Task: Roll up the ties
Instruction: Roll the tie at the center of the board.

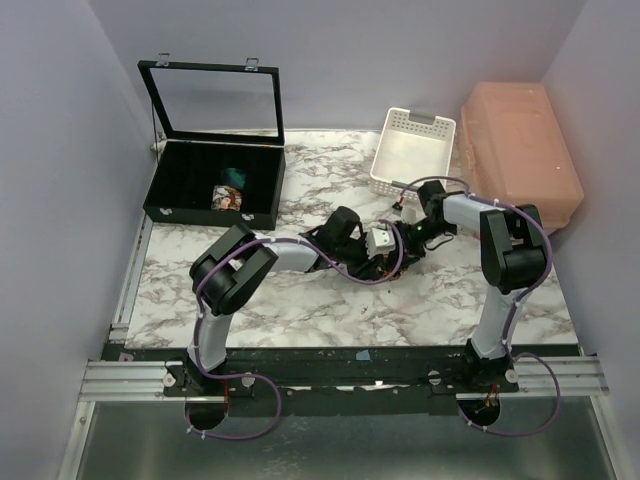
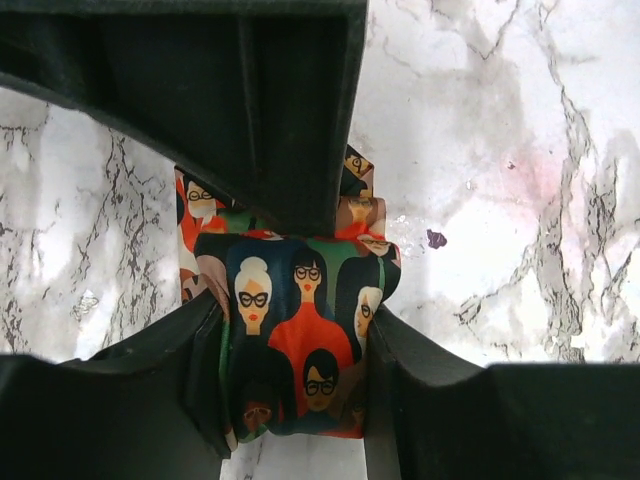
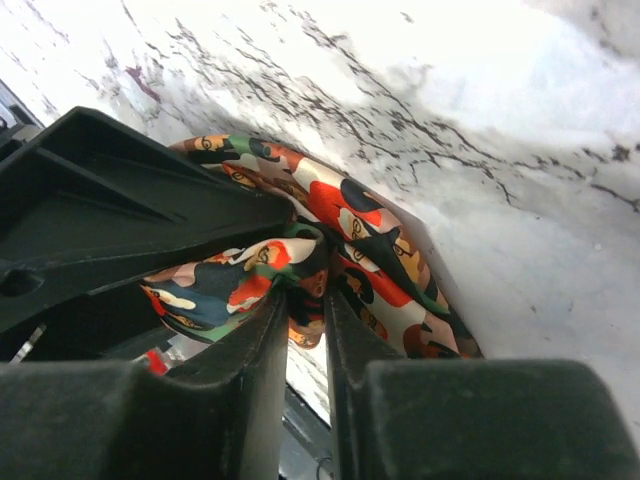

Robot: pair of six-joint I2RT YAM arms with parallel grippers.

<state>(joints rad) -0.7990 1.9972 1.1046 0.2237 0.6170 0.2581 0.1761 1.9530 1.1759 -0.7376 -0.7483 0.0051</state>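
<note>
**A:** Left wrist view first. What's the left gripper (image 2: 296, 325) on?

**B:** The tie (image 2: 300, 375). It's a folded bundle with a print of faces in glasses, sitting right between the fingers (image 2: 150, 400). Both inner faces touch cloth, so the gap is narrow and clamped on it. More layers stick out just past the fingertips, under a black housing (image 2: 250, 110). Marble table (image 2: 500, 200) lies to either side of the fingers.

**A:** Right gripper (image 3: 305, 300)?

**B:** Nearly closed, only a thin slot, nipping one fold of the same tie. The rest of the cloth curves round to the right of those fingers (image 3: 250, 400) and beyond them, lying on the table.

**A:** Arm pose from the top?

**B:** Left arm (image 1: 235, 270) goes up from its base, elbow folded, forearm running right and away to mid-table. Right arm (image 1: 515, 250) goes up from its base, elbow high, forearm doubling back left. The two wrists meet tip to tip. In that view the tie is mostly hidden under them.

**A:** Past the fingers?

**B:** White basket (image 1: 410, 150) is just beyond them. Pink lidded bin (image 1: 520, 155) is beyond and right, next to the basket. Black case (image 1: 200, 215) is beyond and far left, lid upright. Inside it are a teal roll (image 1: 235, 177) and a printed roll (image 1: 228, 199), close together. Can't tell which compartments.
</note>
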